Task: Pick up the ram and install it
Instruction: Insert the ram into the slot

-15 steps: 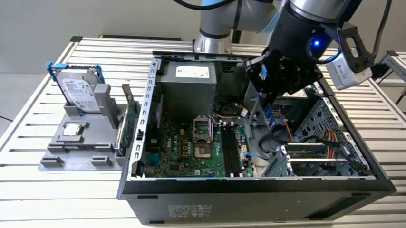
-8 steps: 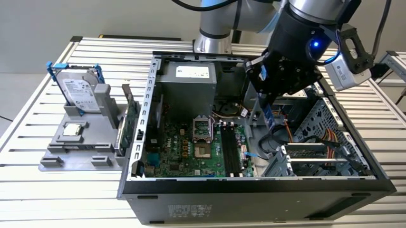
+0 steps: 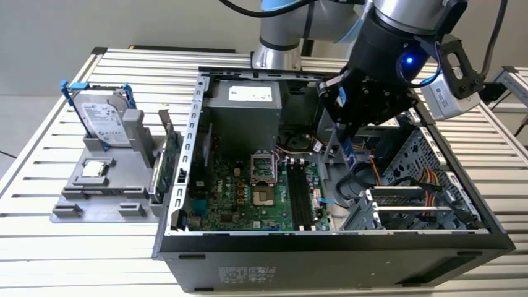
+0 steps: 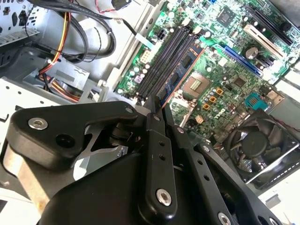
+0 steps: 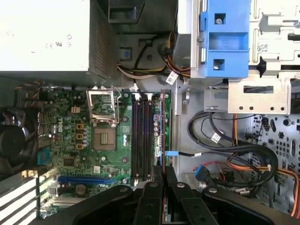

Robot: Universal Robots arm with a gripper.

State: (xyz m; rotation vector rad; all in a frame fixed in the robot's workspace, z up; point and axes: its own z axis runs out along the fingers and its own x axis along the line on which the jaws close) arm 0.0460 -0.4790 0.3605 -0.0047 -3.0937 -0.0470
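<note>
Because insertion needs alignment, the tool (image 5: pixel 162 171) is clamped on the ram (image 5: pixel 163 126) — held edge-down, parallel with the motherboard's memory slots (image 5: pixel 140 140)

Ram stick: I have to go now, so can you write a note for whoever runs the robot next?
Pincer: shut on the long, thin, dark green-blue ram stick, inside the open black computer case.
Ram: held edge-down over the green motherboard, alongside the long black memory slots, apparently not in one.
Done: ram picked up.
Left: ram not yet installed.
</note>
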